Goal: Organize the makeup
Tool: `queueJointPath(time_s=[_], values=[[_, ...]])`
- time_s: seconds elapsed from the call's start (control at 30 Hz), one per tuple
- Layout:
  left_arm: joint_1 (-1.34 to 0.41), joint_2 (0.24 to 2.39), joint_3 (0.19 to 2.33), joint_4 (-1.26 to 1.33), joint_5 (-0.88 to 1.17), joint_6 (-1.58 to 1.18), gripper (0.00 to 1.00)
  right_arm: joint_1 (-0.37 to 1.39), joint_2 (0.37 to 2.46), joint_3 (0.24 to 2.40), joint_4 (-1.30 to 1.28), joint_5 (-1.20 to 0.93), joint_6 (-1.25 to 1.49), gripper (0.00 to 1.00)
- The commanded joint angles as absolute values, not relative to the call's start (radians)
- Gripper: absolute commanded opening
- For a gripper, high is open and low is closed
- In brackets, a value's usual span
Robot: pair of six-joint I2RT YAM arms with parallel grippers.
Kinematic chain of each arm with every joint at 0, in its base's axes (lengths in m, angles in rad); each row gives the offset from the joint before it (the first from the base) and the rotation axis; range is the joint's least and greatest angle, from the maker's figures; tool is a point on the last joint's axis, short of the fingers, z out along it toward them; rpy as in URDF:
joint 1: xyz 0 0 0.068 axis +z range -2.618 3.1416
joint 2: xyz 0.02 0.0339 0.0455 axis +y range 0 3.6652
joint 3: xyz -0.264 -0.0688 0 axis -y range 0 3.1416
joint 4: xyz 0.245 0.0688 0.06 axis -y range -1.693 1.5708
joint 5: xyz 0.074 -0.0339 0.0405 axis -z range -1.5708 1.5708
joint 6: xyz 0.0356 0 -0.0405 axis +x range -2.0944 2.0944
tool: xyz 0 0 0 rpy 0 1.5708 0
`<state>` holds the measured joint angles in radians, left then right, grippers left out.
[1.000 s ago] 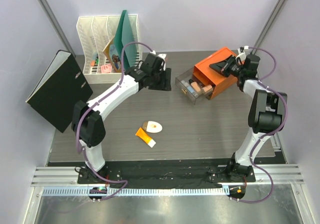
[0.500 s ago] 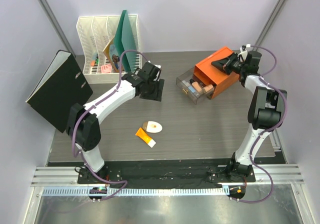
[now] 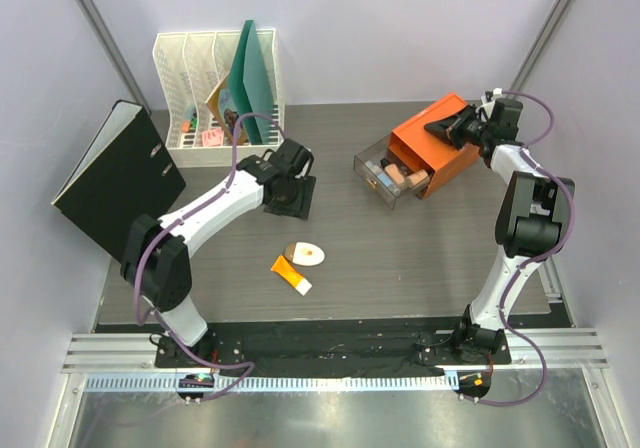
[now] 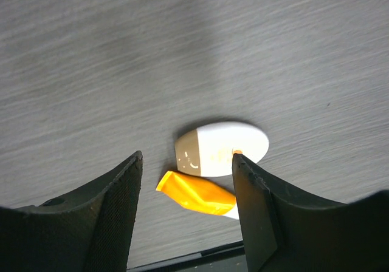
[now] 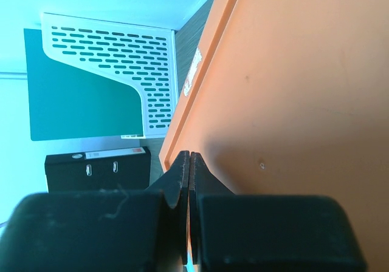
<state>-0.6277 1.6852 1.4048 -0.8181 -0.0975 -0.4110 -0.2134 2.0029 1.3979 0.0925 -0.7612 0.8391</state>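
Observation:
A white oval compact (image 3: 306, 254) and an orange white-capped tube (image 3: 290, 274) lie side by side on the table's near middle. In the left wrist view the compact (image 4: 221, 149) and tube (image 4: 196, 192) show between my open fingers. My left gripper (image 3: 287, 196) is open and empty, above the table a little behind them. Several peach and dark cosmetics (image 3: 400, 178) lie in the clear drawer (image 3: 372, 158) pulled out of the orange box (image 3: 435, 143). My right gripper (image 3: 447, 128) is shut and empty, resting on the box top (image 5: 292, 90).
A white file rack (image 3: 215, 88) with green folders stands at the back left. A black binder (image 3: 115, 180) leans at the left edge. The rack (image 5: 115, 59) and binder (image 5: 97, 172) also show in the right wrist view.
My left gripper has moved from near the drawer toward the near left, closer to the compact and tube. The right gripper stays on the orange box.

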Motion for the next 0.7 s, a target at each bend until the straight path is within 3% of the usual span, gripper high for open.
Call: queueJointPath(time_s=[0.0, 0.53, 0.57, 0.67], values=[[-0.623, 1.647, 1.362, -0.850, -0.103, -0.405, 0.61, -0.250, 2.160, 1.287, -0.195, -0.589, 0.696, 0.01], [-0.638, 1.876, 1.327, -0.862, 0.260, -0.227, 0.70, -0.249, 2.183, 1.312, -0.212, -0.607, 0.692, 0.01], [-0.643, 1.905, 1.341, -0.858, 0.271, -0.219, 0.83, -0.250, 2.183, 1.312, -0.212, -0.609, 0.690, 0.01], [-0.646, 1.921, 1.374, -0.851, 0.275, -0.204, 0.84, -0.250, 2.183, 1.312, -0.213, -0.615, 0.689, 0.01]])
